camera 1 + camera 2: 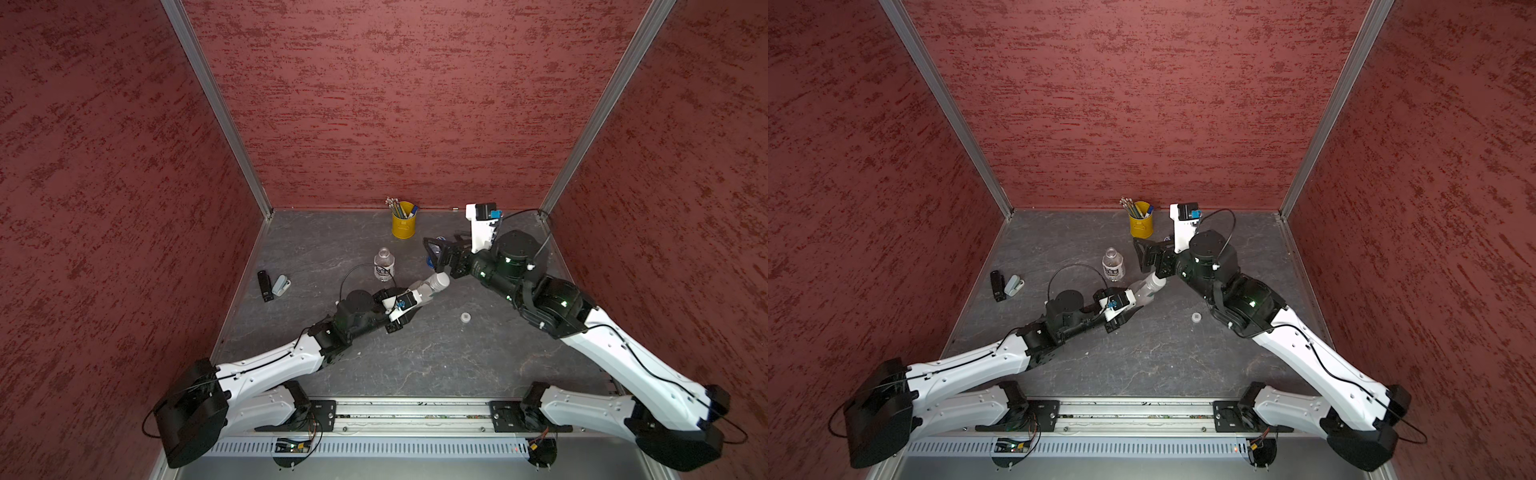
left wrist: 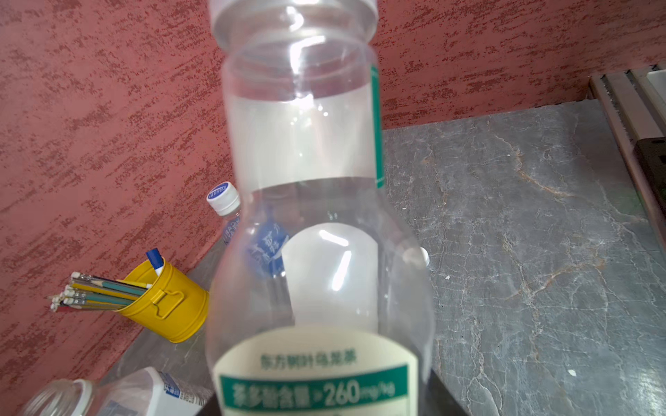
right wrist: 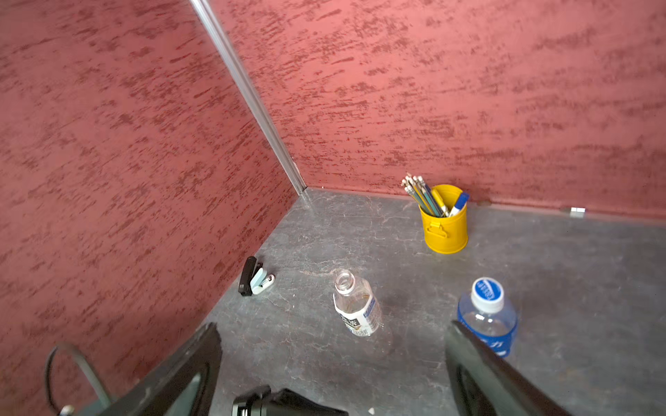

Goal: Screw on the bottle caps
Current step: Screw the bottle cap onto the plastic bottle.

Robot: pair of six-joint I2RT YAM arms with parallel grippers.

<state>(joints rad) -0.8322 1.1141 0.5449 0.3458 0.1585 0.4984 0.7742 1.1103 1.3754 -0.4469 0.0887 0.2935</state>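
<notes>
My left gripper [image 1: 415, 293] is shut on the body of a clear bottle [image 2: 306, 144] with a green-and-cream label and holds it tilted above the table. A wide white cap [image 1: 439, 280] sits on its neck. My right gripper [image 3: 333, 371] stands open just behind that cap, with nothing between its fingers [image 3: 187, 371]. A white-labelled bottle [image 1: 384, 266] stands uncapped in the middle of the table. A blue-labelled bottle [image 3: 486, 324] wears a blue-and-white cap [image 3: 487, 292] and is mostly hidden by the right gripper in both top views. A small white cap [image 1: 466, 317] lies loose on the table.
A yellow pencil cup [image 1: 404, 220] stands near the back wall. A black and a pale blue small object [image 1: 272, 286] lie by the left wall. Red walls close in three sides of the grey table [image 1: 415, 365].
</notes>
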